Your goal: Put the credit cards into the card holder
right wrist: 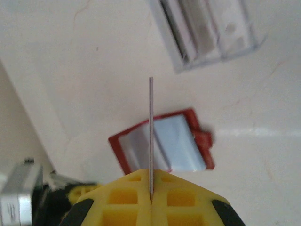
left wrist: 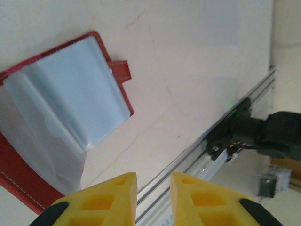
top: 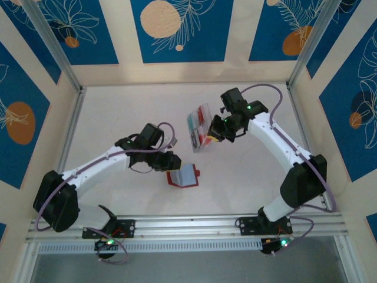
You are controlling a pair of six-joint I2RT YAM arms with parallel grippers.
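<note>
Soft, even light from above leaves only faint shadows on the pale table (top: pixel 118 112). The wrist views are blurred, the near yellow fingertips (left wrist: pixel 108 200) out of focus, and a pale sheen lies on the card holder (left wrist: pixel 70 99).

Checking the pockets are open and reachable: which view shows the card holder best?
Left wrist view: the card holder lies open close up, pale clear pockets and closing tab plain. Right wrist view shows it whole but smaller, crossed by the card in the right claw. Top view: tiny, by the left claw.
</note>
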